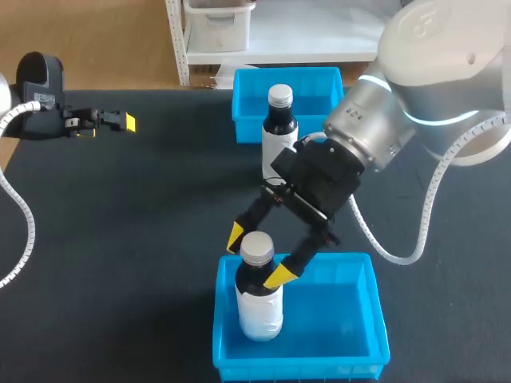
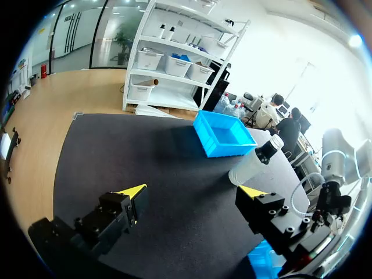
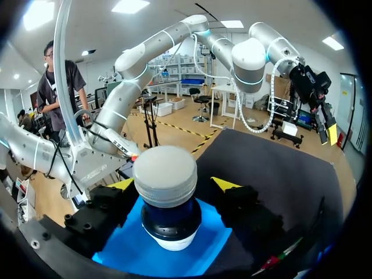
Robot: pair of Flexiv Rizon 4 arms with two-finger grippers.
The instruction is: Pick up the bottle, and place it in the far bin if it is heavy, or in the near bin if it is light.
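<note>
Head view: my right pincer (image 1: 257,256) stands spread around the neck of the bottle (image 1: 259,307), upright in the near bin (image 1: 374,319); my left pincer (image 1: 108,121) hovers over the desk (image 1: 160,239), far left. Left wrist: its fingers (image 2: 132,192) are spread. Right wrist: 2 yellow tips flank the cap (image 3: 165,174), not gripping

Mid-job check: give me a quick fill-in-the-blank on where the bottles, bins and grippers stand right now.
1. The near bin holds ____ bottle, between the right gripper's fingers.
2. The second bottle stands on the ____, just in front of the far bin.
3. The left gripper's fingers are ____.
Missing words: one; table; open.
</note>
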